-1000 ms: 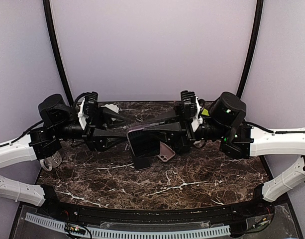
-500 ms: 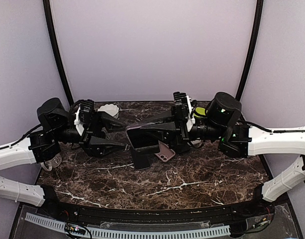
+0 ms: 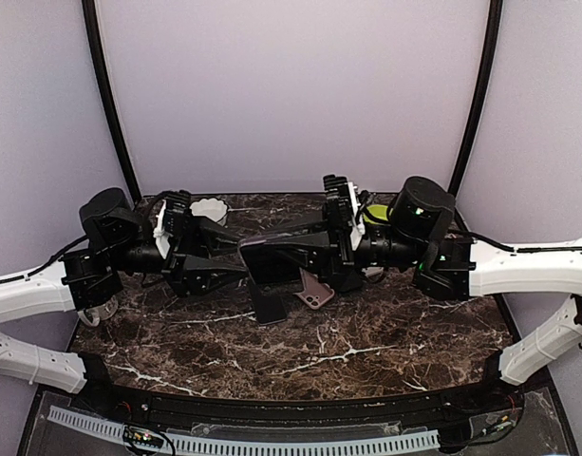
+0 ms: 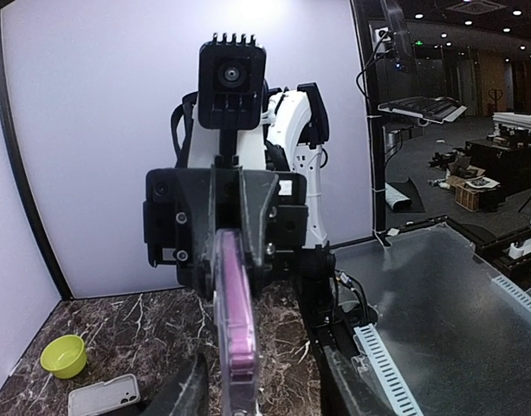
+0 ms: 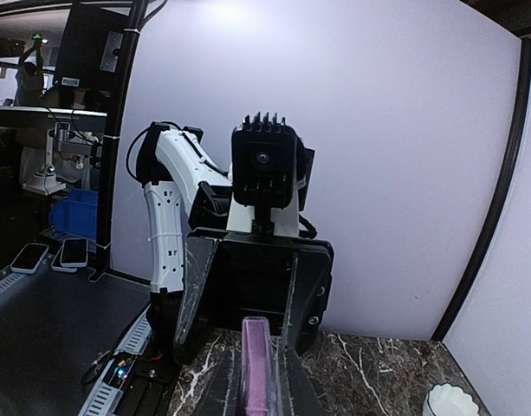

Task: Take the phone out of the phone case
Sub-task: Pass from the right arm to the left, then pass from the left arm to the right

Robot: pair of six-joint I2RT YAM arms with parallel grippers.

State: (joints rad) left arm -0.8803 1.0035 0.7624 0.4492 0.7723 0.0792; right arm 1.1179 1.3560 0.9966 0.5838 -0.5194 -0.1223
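A purple phone in a clear case (image 3: 270, 268) is held edge-up above the table. My right gripper (image 3: 279, 259) is shut on it; in the right wrist view the phone (image 5: 255, 347) stands edge-on between its fingers (image 5: 256, 386). My left gripper (image 3: 238, 255) is open at the phone's left end. In the left wrist view the phone (image 4: 235, 321) stands between my left gripper's (image 4: 263, 392) spread fingers (image 4: 192, 390), with a gap on each side.
A pinkish case or phone with a camera cutout (image 3: 317, 291) lies on the marble table (image 3: 366, 342) under the grippers, also in the left wrist view (image 4: 103, 396). A yellow-green bowl (image 3: 374, 213) sits back right, a white bowl (image 3: 208, 208) back left.
My left gripper was already open at the phone's left end and is now closing a little. My right gripper moved left with the phone.
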